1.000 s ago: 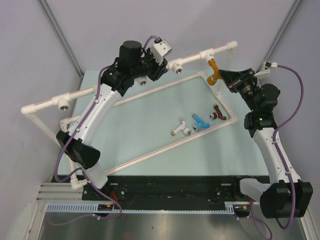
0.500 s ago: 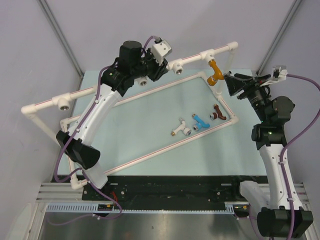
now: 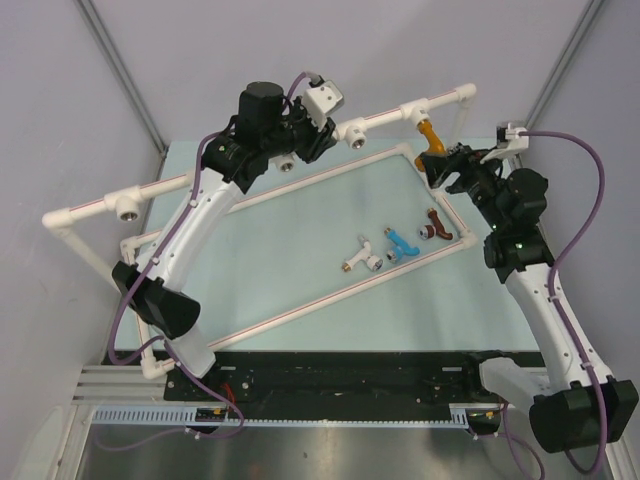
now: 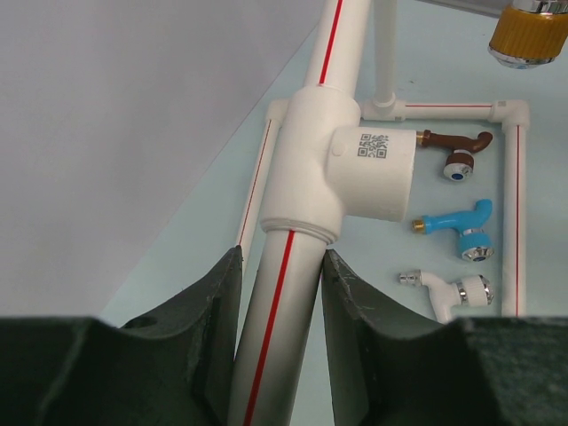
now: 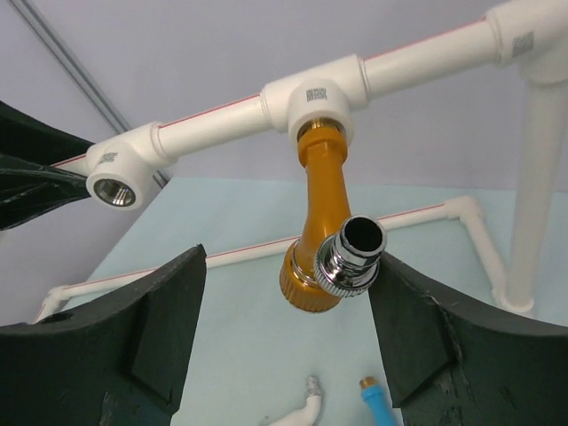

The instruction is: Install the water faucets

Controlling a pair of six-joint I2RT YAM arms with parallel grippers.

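Note:
An orange water faucet (image 5: 321,177) hangs screwed into a white T-socket (image 5: 309,102) of the raised pipe frame, its chrome spout (image 5: 352,257) pointing sideways toward my right gripper. My right gripper (image 5: 291,259) is open, its jaws on either side of the faucet's lower end, the right finger close to the spout. In the top view, the orange faucet (image 3: 430,138) sits just left of the right gripper (image 3: 447,168). White (image 3: 362,255), blue (image 3: 402,243) and brown (image 3: 434,226) faucets lie on the table. My left gripper (image 4: 280,293) is shut on the red-striped pipe (image 4: 284,302) just below a T-socket (image 4: 355,169).
An empty threaded T-socket (image 5: 115,182) sits on the top rail left of the orange faucet, and others (image 3: 127,207) sit farther along. A low white pipe rectangle (image 3: 300,310) frames the pale green table (image 3: 270,240). An upright post (image 5: 541,186) stands to the right.
My right gripper has opened, swung out to the right, then come back around the orange faucet's lower end. The left arm has not moved.

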